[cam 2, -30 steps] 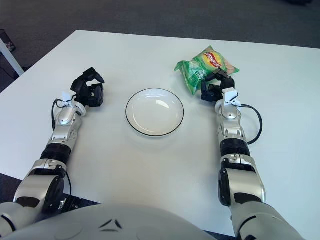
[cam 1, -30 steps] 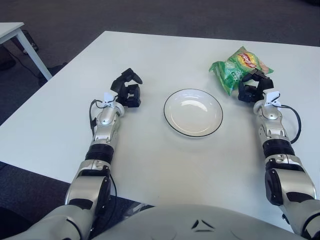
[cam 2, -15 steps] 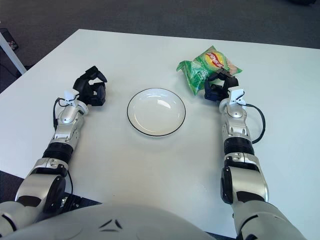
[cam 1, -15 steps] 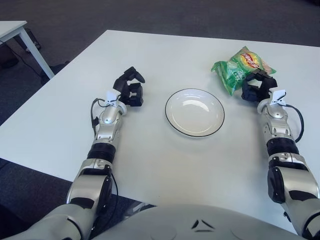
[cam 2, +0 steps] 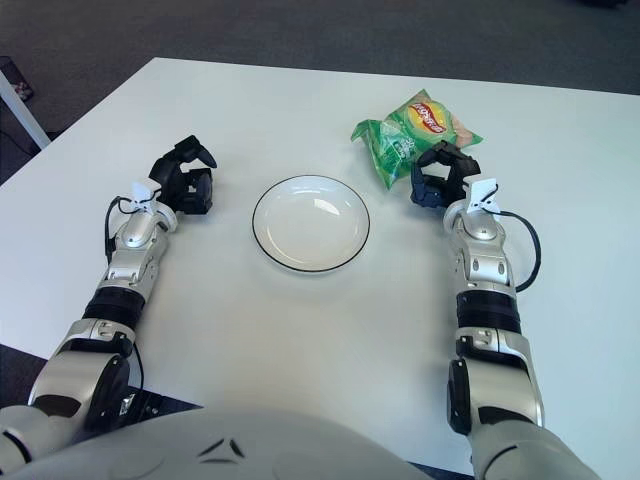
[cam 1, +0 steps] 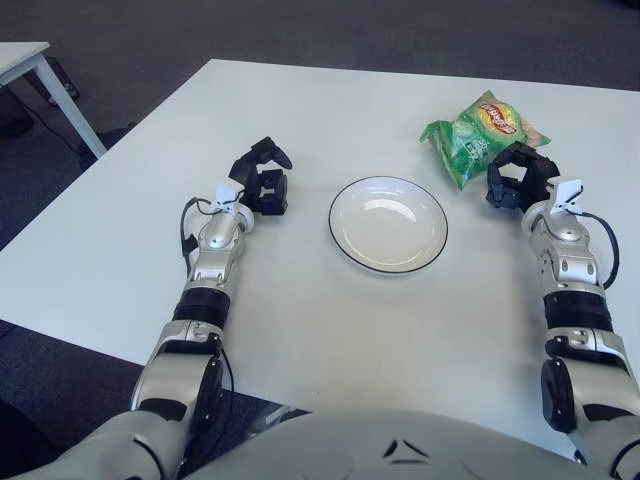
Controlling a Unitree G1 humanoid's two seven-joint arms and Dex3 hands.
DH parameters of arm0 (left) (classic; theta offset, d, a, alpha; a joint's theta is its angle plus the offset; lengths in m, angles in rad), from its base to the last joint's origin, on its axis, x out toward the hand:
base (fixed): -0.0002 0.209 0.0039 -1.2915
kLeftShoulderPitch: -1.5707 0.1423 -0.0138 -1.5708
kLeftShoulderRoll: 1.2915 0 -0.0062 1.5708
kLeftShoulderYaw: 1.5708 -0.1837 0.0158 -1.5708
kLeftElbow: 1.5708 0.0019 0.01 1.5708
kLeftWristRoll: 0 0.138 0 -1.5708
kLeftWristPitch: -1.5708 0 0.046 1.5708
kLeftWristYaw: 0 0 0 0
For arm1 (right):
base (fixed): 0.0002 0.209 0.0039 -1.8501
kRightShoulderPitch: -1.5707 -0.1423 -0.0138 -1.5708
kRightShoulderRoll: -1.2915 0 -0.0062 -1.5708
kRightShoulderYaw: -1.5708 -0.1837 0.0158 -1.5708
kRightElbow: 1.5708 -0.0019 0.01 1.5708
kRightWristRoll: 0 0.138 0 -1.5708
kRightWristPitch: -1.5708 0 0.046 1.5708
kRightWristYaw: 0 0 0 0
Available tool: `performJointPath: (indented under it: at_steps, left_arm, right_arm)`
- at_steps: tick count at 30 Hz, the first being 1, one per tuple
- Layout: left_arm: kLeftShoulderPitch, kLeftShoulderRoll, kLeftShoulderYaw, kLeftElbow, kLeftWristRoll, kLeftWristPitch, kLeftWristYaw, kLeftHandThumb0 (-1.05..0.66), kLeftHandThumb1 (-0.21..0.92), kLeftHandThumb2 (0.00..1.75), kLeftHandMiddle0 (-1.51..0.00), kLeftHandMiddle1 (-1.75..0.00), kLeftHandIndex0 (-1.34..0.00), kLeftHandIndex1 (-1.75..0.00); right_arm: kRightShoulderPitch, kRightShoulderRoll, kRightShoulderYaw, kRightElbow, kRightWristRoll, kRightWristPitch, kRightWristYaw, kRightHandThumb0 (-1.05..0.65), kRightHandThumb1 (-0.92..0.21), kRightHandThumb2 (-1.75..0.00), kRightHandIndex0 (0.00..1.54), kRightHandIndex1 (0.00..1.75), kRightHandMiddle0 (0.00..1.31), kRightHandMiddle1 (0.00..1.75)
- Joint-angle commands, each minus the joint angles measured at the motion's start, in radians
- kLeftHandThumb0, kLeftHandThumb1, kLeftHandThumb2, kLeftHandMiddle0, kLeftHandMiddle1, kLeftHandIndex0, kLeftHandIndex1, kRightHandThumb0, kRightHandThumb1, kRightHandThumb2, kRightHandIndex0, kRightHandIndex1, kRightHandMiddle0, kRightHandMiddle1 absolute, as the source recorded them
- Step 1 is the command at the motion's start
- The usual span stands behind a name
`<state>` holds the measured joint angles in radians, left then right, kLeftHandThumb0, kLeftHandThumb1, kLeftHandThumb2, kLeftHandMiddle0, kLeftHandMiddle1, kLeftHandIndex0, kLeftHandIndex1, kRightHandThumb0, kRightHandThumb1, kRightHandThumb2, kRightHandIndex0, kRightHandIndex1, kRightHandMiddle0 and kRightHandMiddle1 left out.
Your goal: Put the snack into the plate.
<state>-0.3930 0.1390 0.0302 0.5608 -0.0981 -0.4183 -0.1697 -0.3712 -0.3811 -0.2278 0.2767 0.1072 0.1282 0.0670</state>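
Our left hand (cam 1: 262, 182) shows left of the plate (cam 1: 388, 224), fingers curled on nothing. The plate holds nothing. The green snack bag (cam 1: 478, 138), its red and yellow logo unreadable, lies on the table (cam 1: 330, 110) beyond the plate's right. Our right hand (cam 1: 520, 179), fingers curled, grasps nothing, just beside the bag's near edge.

Head-mounted stereo pair, looking forward and down, both eyes seemingly sharing much of the table (cam 1: 300, 330)
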Motion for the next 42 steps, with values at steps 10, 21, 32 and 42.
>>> performJointPath:
  at_steps: [10,21,32,42]
  left_arm:
    - [0.193,-0.085,-0.012,0.024,-0.032,0.027,-0.011,-0.48,0.31,1.33,-1.20,-1.75,-0.62,-1.75]
    - [0.196,-0.081,-0.007,0.024,-0.023,0.037,0.008,-0.48,0.30,1.33,-1.19,-1.75,-0.62,-1.75]
    - [0.195,-0.084,-0.003,0.023,-0.025,0.054,0.007,-0.49,0.29,1.35,-1.20,-1.75,-0.63,-1.75]
    - [0.194,-0.090,0.004,0.032,-0.033,0.050,0.002,-0.49,0.29,1.34,-1.20,-1.75,-0.63,-1.75]
  right_arm:
    - [-0.014,-0.092,-0.077,-0.203,0.055,0.145,0.072,-0.48,-0.33,-1.29,1.21,1.75,0.60,1.75]
    - [-0.036,-0.151,-0.018,-0.228,-0.084,0.065,0.056,-0.46,-0.36,-1.26,1.16,1.75,0.57,1.75]
    - [-0.172,-0.260,0.067,-0.015,-0.232,-0.084,0.075,-0.42,-0.51,-1.07,1.03,1.75,0.46,1.75]
    - [-0.236,-0.310,0.122,0.151,-0.335,-0.368,0.022,-0.41,-0.57,-1.00,0.95,1.75,0.42,1.75]
